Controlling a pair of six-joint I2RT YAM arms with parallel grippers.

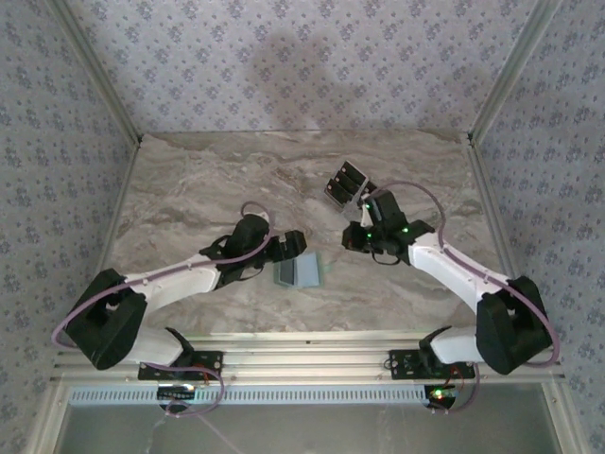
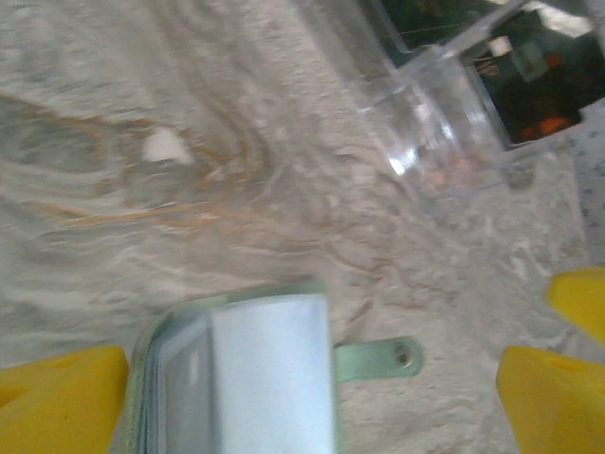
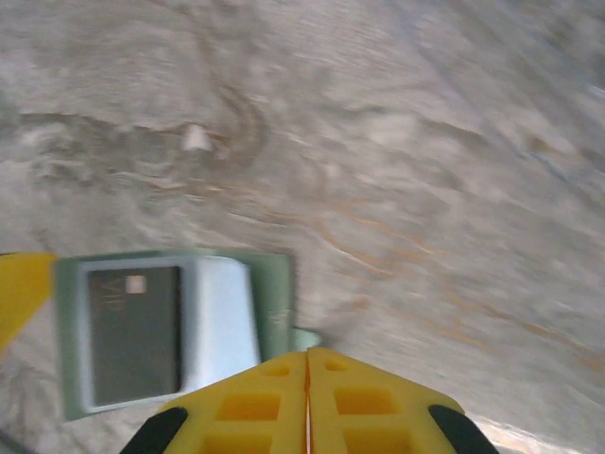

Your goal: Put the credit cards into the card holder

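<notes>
The pale green card holder (image 1: 298, 270) lies open on the marble table, its grey-blue inside up and its snap tab (image 2: 378, 359) pointing right. A black credit card (image 3: 132, 331) sits in its left panel. More black credit cards (image 1: 345, 182) stand in a clear box (image 2: 435, 113) farther back. My left gripper (image 1: 288, 253) is open and low over the holder, with one yellow finger (image 2: 57, 402) on each side of the holder (image 2: 241, 378). My right gripper (image 3: 307, 397) is shut and holds nothing. It hangs just right of the holder (image 3: 269, 284).
The marble tabletop (image 1: 189, 199) is bounded by patterned walls at the back and sides. An aluminium rail (image 1: 302, 359) runs along the near edge. The tip of the left gripper's yellow finger (image 3: 19, 288) shows beside the holder in the right wrist view.
</notes>
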